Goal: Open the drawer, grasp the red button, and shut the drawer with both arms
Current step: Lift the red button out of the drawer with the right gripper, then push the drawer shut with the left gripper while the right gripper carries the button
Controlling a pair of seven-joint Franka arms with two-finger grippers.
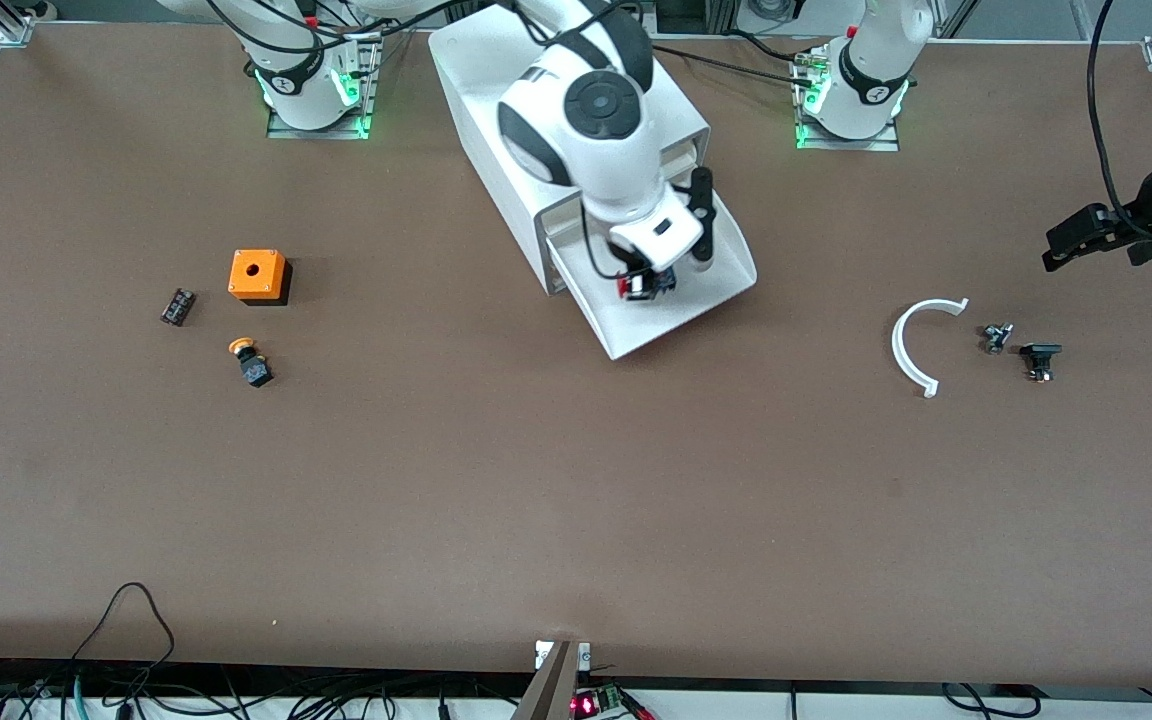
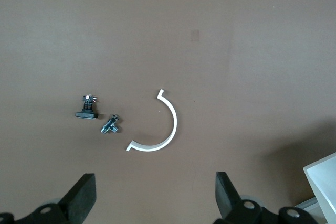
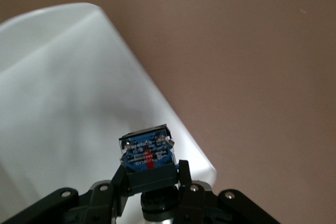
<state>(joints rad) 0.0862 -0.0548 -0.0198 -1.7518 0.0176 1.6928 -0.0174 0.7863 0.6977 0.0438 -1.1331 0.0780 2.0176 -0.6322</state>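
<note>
orange-capped button [image 1: 250, 362]: lying on its side near the right arm's end of the table, nearest the front camera of the loose bits there, well apart from both sets of fingers.
orange cube [image 1: 258, 276]: just up from that button, round hole facing up, small black part [image 1: 177, 306] beside it.
white curved strip [image 1: 918, 343]: lying flat toward the left arm's end, with two small black fittings [image 1: 997, 337] just beside it; seen beyond the left fingers [image 2: 83, 196] in the left wrist view.
left gripper [image 1: 1086, 236]: hovering over the table at the left arm's end, fingers spread wide, nothing between them, waiting.
drawer [image 1: 706, 295]: pulled out of the white cabinet [image 1: 496, 120], sticking out toward the front camera, directly under the right fingers.
right gripper [image 1: 648, 284]: over the open drawer, fingers [image 3: 185, 173] clamped on the button.
button [image 1: 636, 285]: pinched between the right fingers, over the drawer tray; red cap peeking out in the front view, blue-labelled end of the black body [image 3: 147, 153] showing in the right wrist view.
</note>
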